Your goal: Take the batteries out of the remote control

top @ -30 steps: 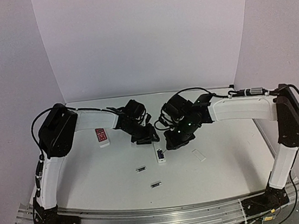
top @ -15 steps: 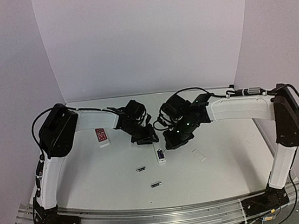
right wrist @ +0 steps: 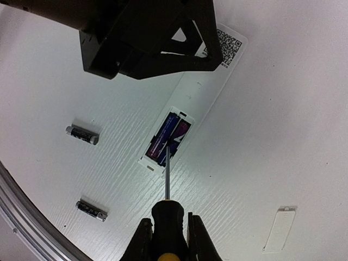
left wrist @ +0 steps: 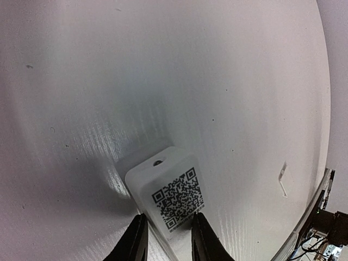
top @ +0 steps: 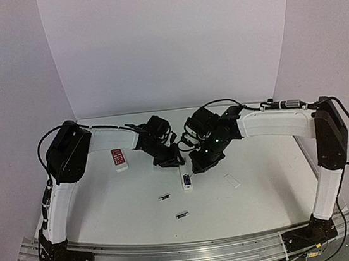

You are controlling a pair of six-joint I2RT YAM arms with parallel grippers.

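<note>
The white remote control (top: 186, 181) lies on the table with its back up and its compartment (right wrist: 168, 138) open. Two dark batteries (right wrist: 175, 130) sit inside it. Two more batteries (right wrist: 82, 134) (right wrist: 91, 210) lie loose on the table, also seen from above (top: 164, 197) (top: 182, 215). My left gripper (left wrist: 167, 239) straddles the remote's QR-code end (left wrist: 173, 196), with a finger against each side. My right gripper (right wrist: 166, 234) is shut on the black-and-yellow screwdriver (right wrist: 168, 217). The screwdriver's tip rests in the compartment between the two batteries.
The small white cover piece (top: 232, 180) lies to the right of the remote, apart from it. A second white remote with a red face (top: 119, 159) lies at the left, beside the left arm. Both forearms meet over the table's middle.
My left gripper's jaws have narrowed onto the remote's end. The right forearm has shifted slightly left, with the screwdriver still in its grip.
</note>
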